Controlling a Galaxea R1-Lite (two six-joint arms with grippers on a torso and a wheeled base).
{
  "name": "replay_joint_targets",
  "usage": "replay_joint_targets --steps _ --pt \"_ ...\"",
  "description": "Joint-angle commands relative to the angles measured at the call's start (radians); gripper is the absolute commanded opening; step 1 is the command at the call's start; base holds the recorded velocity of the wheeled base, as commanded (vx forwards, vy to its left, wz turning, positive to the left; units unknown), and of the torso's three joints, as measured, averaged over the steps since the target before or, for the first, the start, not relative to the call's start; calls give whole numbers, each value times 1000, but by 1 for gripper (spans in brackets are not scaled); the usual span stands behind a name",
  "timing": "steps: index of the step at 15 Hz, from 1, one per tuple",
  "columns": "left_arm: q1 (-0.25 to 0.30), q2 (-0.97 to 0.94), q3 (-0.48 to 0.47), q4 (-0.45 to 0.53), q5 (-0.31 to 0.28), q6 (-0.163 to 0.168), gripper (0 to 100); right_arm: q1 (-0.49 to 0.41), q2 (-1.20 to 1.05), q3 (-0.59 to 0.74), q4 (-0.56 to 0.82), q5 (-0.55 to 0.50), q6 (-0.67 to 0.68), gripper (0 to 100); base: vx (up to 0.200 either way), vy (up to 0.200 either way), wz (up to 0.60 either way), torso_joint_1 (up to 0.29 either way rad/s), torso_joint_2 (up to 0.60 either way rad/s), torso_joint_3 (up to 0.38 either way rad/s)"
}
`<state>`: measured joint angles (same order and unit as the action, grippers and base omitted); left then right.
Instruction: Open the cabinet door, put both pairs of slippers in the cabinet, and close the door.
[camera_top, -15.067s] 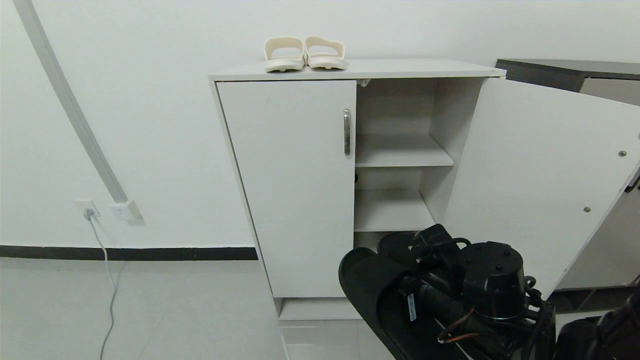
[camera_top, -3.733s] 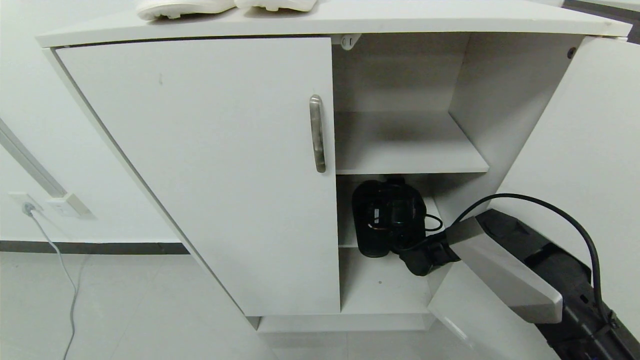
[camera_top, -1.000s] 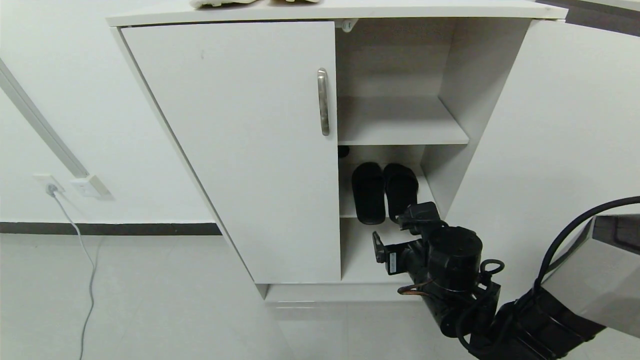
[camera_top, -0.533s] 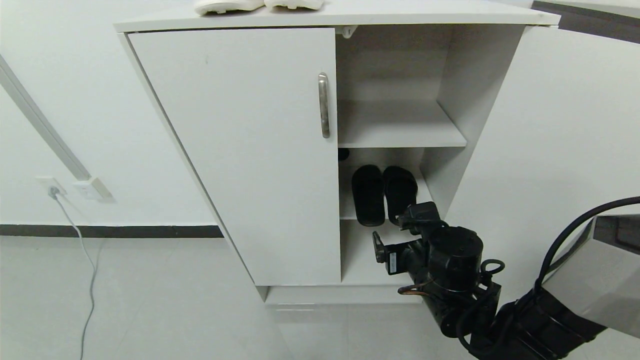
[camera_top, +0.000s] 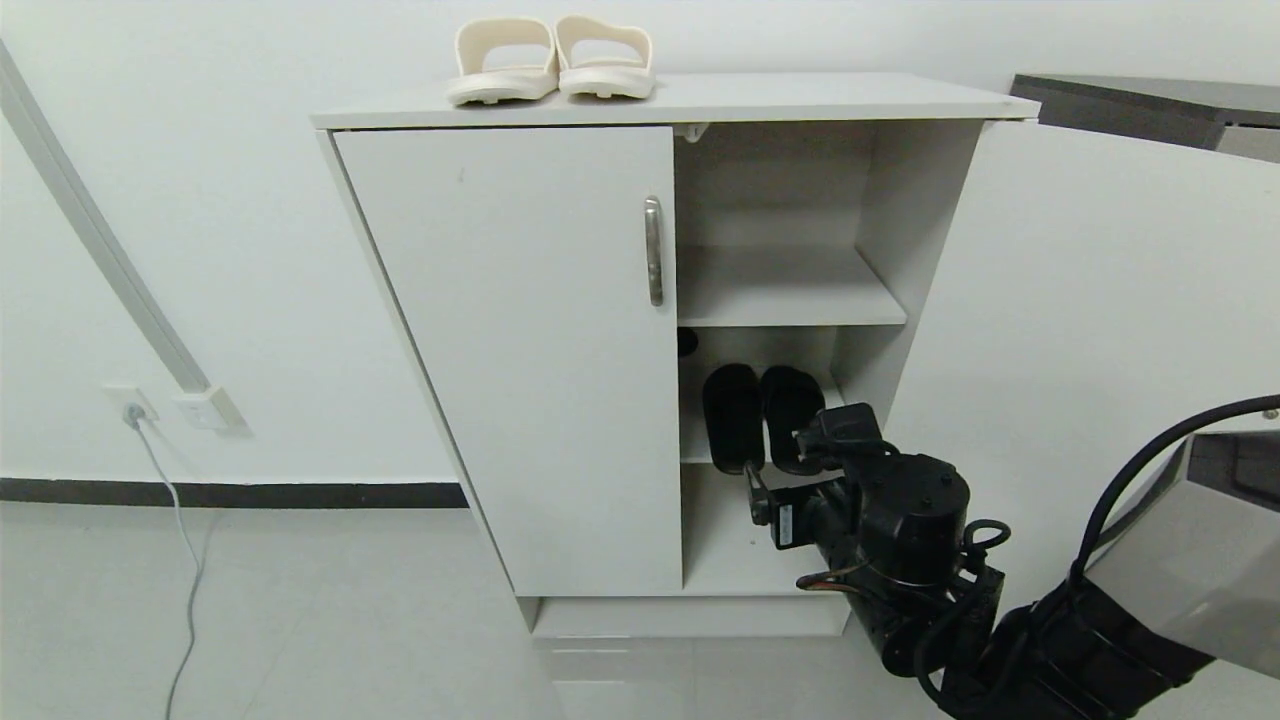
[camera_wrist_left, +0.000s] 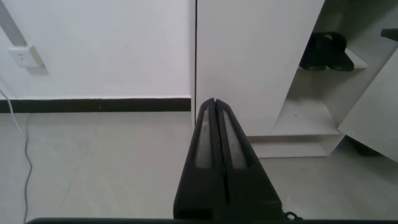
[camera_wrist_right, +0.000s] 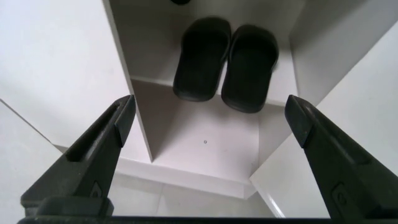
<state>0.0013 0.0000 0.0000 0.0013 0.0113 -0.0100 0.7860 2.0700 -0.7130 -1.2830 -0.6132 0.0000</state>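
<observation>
A white cabinet (camera_top: 500, 350) stands against the wall with its left door shut and its right door (camera_top: 1080, 330) swung wide open. A pair of black slippers (camera_top: 765, 415) lies side by side on the middle shelf, also seen as black slippers (camera_wrist_right: 227, 62) and black slippers (camera_wrist_left: 326, 51). A cream pair of slippers (camera_top: 553, 60) sits on the cabinet top. My right gripper (camera_top: 790, 465) hangs open and empty just outside the lower opening, below the black pair; its fingers (camera_wrist_right: 99, 155) spread wide. My left gripper (camera_wrist_left: 214, 106) is shut on nothing, over the floor in front of the shut door.
A wall socket (camera_top: 130, 410) with a grey cable running down to the floor is at the left, under a slanted wall conduit (camera_top: 100, 250). A dark-topped piece of furniture (camera_top: 1150, 105) stands behind the open door. Pale tiled floor (camera_top: 300, 620) lies before the cabinet.
The right gripper, earlier carrying the black slippers and then inside the cabinet, is now out and open; the slippers lie on the shelf. Over the last second the head view shifted, so the cabinet top shows.
</observation>
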Motion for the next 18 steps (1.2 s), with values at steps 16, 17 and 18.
replay_joint_targets --steps 16,17,18 --pt "0 2 0 0 4 -8 0 18 7 18 -4 0 -2 100 0 25 0 0 1 5" --pt "0 2 0 0 4 -8 0 18 7 20 -4 0 -2 100 0 200 0 2 7 17" --pt "0 2 0 0 4 -10 0 16 7 20 -4 0 -2 100 0 200 0 2 2 7"
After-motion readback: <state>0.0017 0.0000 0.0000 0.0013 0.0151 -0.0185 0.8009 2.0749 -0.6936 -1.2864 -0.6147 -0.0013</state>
